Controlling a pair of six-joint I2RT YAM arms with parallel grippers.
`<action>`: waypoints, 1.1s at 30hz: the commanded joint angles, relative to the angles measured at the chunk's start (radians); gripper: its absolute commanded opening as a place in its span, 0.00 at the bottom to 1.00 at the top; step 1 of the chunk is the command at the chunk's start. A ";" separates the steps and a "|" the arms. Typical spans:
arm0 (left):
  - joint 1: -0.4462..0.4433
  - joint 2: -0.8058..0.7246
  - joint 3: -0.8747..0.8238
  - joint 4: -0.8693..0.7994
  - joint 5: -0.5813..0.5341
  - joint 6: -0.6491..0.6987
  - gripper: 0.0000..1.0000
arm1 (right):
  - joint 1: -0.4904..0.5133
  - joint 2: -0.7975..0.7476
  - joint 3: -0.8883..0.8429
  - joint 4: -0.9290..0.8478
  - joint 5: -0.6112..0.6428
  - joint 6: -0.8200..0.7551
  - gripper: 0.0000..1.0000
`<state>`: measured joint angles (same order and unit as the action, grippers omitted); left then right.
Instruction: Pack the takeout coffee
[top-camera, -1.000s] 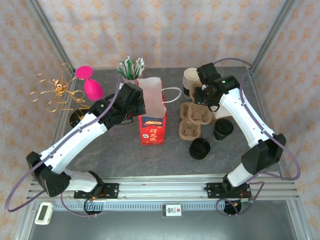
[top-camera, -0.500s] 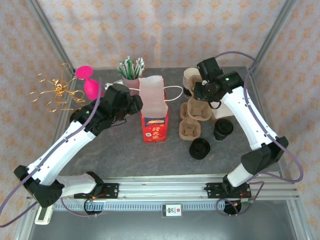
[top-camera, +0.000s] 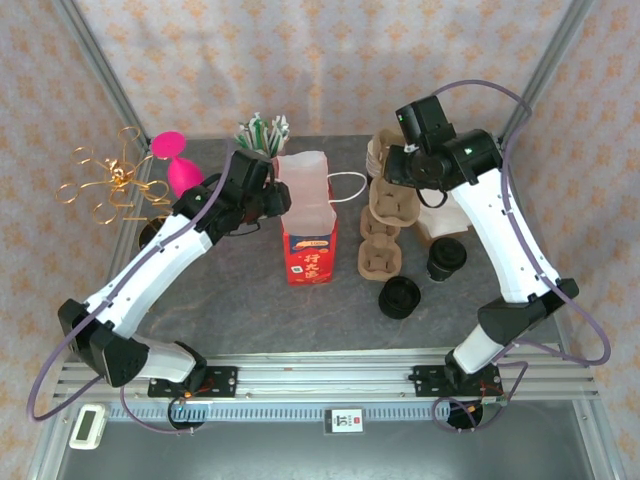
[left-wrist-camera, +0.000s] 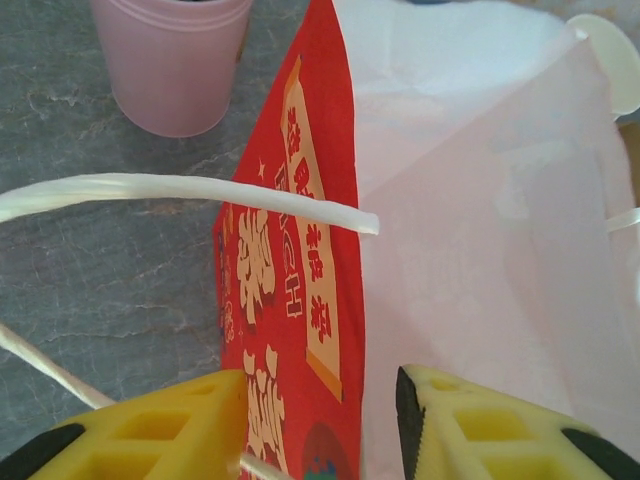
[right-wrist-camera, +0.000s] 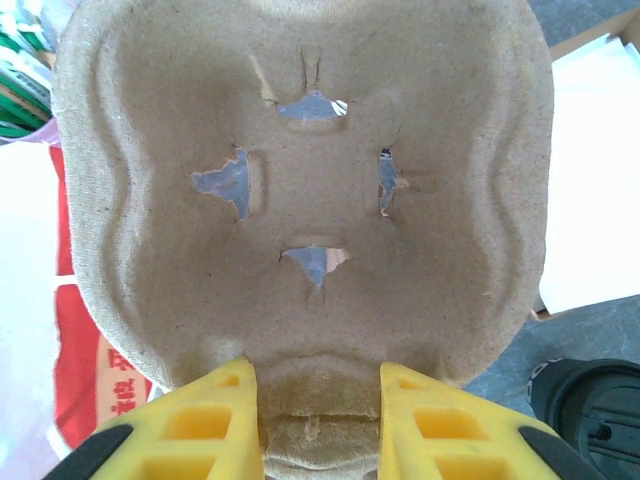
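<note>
At the back of the worktop (top-camera: 230, 290) you have a pink cup of straws (top-camera: 262, 140), a pink goblet (top-camera: 180, 168) and a gold wire ornament (top-camera: 108, 185), all off to the left and apart from the cup carrier (top-camera: 380, 255). A black cup (top-camera: 400, 297) sits just beside the carrier's near end, a second black cup (top-camera: 446, 258) lies to its right, and a white box (top-camera: 440, 222) stands behind that. Between the carrier and the paper bag (top-camera: 308, 225), the bag's white cord handle (top-camera: 345, 190) loops out toward the carrier. On the other side its twin (left-wrist-camera: 180, 185) crosses in front of the red panel. The bag stands upright mid-worktop, red and printed below, white above, with its mouth open upward. Your left gripper (top-camera: 278, 200) is at its upper left edge. In the left wrist view the jaws sit a little apart astride the red side panel, and you cannot tell whether they actually pinch it. The carrier is brown moulded pulp, lying lengthwise just right of the bag with a second one raised above and behind it. Your right gripper (top-camera: 398, 178) holds that second one, jaws closed narrow on its middle between the two wells. The right wrist view looks into one cup well, its four slits torn open.
</note>
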<state>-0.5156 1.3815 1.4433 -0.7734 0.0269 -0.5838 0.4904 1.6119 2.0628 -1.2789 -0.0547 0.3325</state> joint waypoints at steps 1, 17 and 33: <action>0.013 0.008 0.045 -0.004 0.029 0.052 0.41 | 0.013 0.017 0.058 -0.030 -0.029 0.018 0.27; 0.011 0.023 0.074 0.022 0.062 0.067 0.07 | 0.077 0.092 0.243 -0.004 -0.193 0.077 0.23; 0.008 0.055 0.060 -0.028 -0.022 0.064 0.35 | 0.192 0.164 0.244 0.093 -0.243 0.138 0.21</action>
<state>-0.5095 1.4109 1.4918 -0.7807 0.0326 -0.5243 0.6685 1.7691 2.2784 -1.2266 -0.2893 0.4503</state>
